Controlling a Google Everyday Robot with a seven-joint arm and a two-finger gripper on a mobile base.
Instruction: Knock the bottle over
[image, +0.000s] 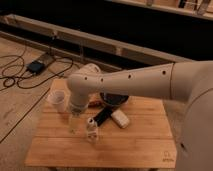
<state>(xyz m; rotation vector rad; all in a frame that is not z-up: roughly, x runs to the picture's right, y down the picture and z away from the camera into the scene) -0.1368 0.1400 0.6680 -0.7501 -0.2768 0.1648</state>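
One end effector (75, 123) hangs just beside the upright bottle (91, 131), its opening impossible to tell

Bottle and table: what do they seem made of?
The bottle looks like clear plastic: see-through body, light cap. The table looks like matte wood: pale slats, visible seams. The end effector hangs close beside the bottle, between it and the cup.
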